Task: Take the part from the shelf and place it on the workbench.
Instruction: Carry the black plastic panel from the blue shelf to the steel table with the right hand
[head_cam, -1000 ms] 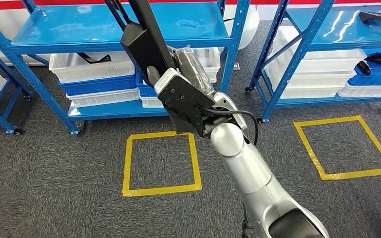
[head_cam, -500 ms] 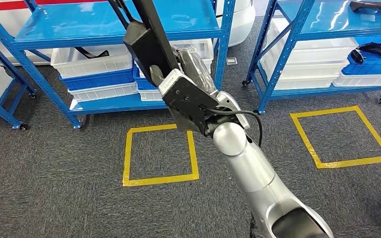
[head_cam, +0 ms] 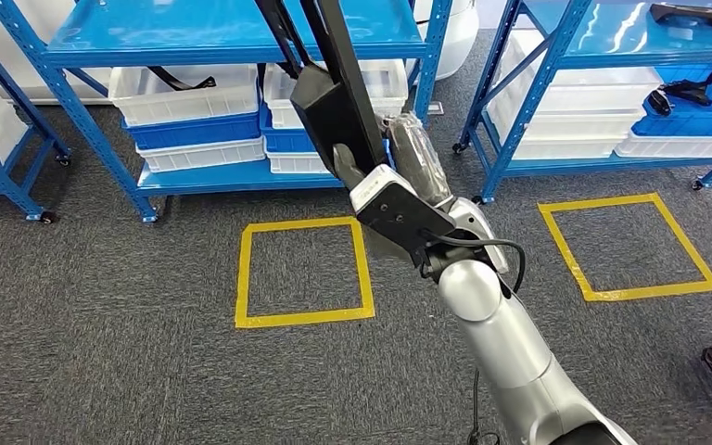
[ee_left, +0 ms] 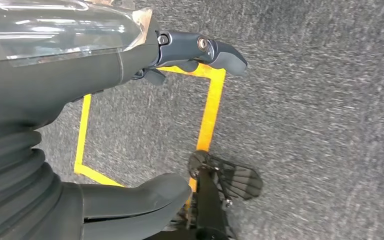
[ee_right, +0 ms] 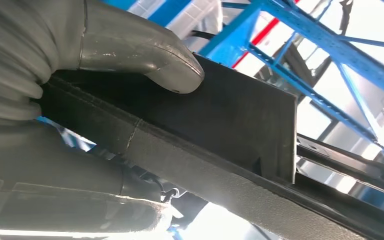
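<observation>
Right hand [head_cam: 399,176] raised in front of the head camera, gripping a long black part [head_cam: 329,88]; thumb [ee_right: 145,55] pressed flat on the part's broad face, fingers wrapped beneath. Part held up in the air, tilted, its upper end running past the blue shelf [head_cam: 213,37] behind it. White and blue bins [head_cam: 195,120] on the shelf's lower tier. Two yellow tape squares [head_cam: 301,273] on grey carpet below. Left hand [ee_left: 105,65] hangs over the carpet beside a tape square, fingers apart, nothing held.
</observation>
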You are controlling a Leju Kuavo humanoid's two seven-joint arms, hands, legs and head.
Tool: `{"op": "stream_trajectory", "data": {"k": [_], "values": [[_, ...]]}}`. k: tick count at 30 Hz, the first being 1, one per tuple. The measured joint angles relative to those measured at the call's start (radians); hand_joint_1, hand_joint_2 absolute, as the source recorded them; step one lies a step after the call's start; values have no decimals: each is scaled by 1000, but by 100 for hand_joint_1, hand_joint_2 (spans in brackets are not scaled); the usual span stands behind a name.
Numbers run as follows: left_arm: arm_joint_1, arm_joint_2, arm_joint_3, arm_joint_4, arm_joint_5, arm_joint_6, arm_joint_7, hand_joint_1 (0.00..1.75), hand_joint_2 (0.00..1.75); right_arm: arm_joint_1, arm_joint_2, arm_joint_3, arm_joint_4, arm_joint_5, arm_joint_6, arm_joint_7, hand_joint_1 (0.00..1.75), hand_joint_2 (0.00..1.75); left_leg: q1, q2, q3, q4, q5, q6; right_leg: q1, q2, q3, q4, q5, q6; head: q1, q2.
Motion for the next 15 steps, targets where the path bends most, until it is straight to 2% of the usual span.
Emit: {"op": "stream_trajectory", "data": {"k": [1,2,3,4,5,6,7,8,9,10,11,12,14,15], "values": [[0,0,0,0,-1,-1,-1,0,175,12,-5,-3,-7,0,0,0,154,175,-2,1,-13,0,10,0,0,0,9,20,2,7,0,0],[0,0,0,0,-2,-2,-2,0,175,21,-9,-6,-13,-1,0,0,154,175,-2,2,-25,1,20,-2,0,0,36,3,18,16,0,0],[0,0,0,0,-3,-4,-3,0,175,28,-13,-8,-20,-1,0,0,154,175,-3,2,-37,1,30,-4,0,0,81,-51,40,22,0,0],[0,0,-1,0,-4,-6,-3,0,175,32,-15,-9,-27,-1,-1,0,154,175,-3,2,-46,2,40,-8,1,0,133,-125,51,23,0,0],[0,0,-1,0,-6,-8,-3,0,175,34,-18,-11,-35,-1,-1,0,154,175,-4,2,-54,2,49,-12,4,0,185,-203,51,19,0,0],[0,0,-2,0,-9,-10,-3,0,175,35,-20,-13,-42,-1,-1,0,154,175,-5,3,-59,0,59,-17,8,1,221,-261,45,12,0,0],[1,0,-3,0,-11,-10,-3,0,175,37,-22,-16,-48,-2,-2,0,154,175,-6,3,-62,-2,69,-23,13,2,237,-293,37,4,0,0],[2,0,-4,0,-13,-11,-3,0,175,39,-25,-19,-52,-2,-2,-1,154,175,-6,3,-64,-5,80,-28,16,2,238,-304,37,-3,0,0],[3,1,-5,0,-15,-11,-3,0,175,41,-27,-22,-55,-2,-3,-1,154,175,-4,2,-66,-7,85,-33,10,2,231,-303,45,-11,0,0],[4,2,-6,0,-16,-11,-3,0,175,43,-28,-24,-56,-2,-3,-1,154,175,-3,1,-72,-2,74,-38,6,1,224,-304,54,-21,-1,0],[4,3,-6,0,-16,-11,-3,0,175,45,-29,-25,-58,-2,-3,-1,154,175,-2,0,-81,20,44,-44,1,-1,216,-305,65,-34,-2,0],[5,3,-6,0,-16,-11,-3,0,175,46,-29,-26,-59,-2,-3,-1,154,175,0,-1,-94,58,0,-48,-4,-2,207,-306,77,-43,-3,0],[5,4,-6,0,-16,-11,-3,0,175,48,-29,-27,-62,-2,-3,-1,154,175,2,-2,-123,186,-98,-58,-2,-4,183,-305,100,-53,-5,0],[5,4,-7,0,-17,-11,-3,0,175,50,-29,-27,-62,-2,-3,-1,154,175,4,-2,-131,245,-120,-62,-1,-4,170,-304,110,-52,-5,0]]}}
